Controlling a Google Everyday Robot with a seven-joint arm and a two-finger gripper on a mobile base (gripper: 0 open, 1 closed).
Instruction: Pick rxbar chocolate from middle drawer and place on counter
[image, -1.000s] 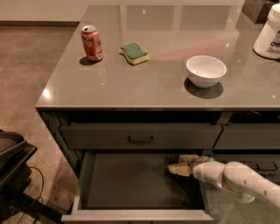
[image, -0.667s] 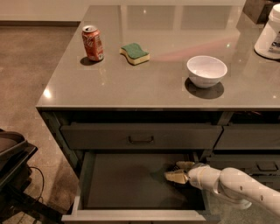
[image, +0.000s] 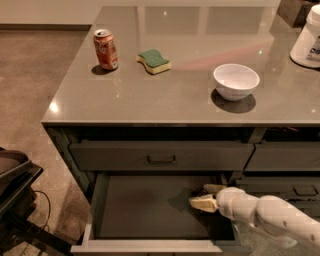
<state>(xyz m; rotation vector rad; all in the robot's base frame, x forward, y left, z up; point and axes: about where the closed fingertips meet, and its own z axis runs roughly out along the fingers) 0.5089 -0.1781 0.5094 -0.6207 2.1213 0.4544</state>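
Toward the right side of the middle drawer (image: 135, 207), the rxbar chocolate (image: 199, 195) can be made out only as a small dark shape, and its lettering cannot be read. It is flanked by the gripper (image: 197, 194), whose two pale fingers (image: 204, 203) are placed one on the far side of the dark shape and one on the near side; whether they touch it cannot be told. The gripper is carried by a white arm (image: 270, 217) that enters from the lower right, over the drawer's right wall. The drawer is pulled out towards the near side, and the left part of its grey-green floor is bare. Just above it, a closed drawer front (image: 161, 156) with a bar handle is seen under the edge of the counter (image: 165, 107). On the counter, a white bowl (image: 236, 81) is set to the right, a green-and-yellow sponge (image: 154, 60) lies farther back near the middle, and a red soda can (image: 106, 49) stands upright to the left of the sponge. A white container (image: 307, 37) is partly seen at the far right edge.
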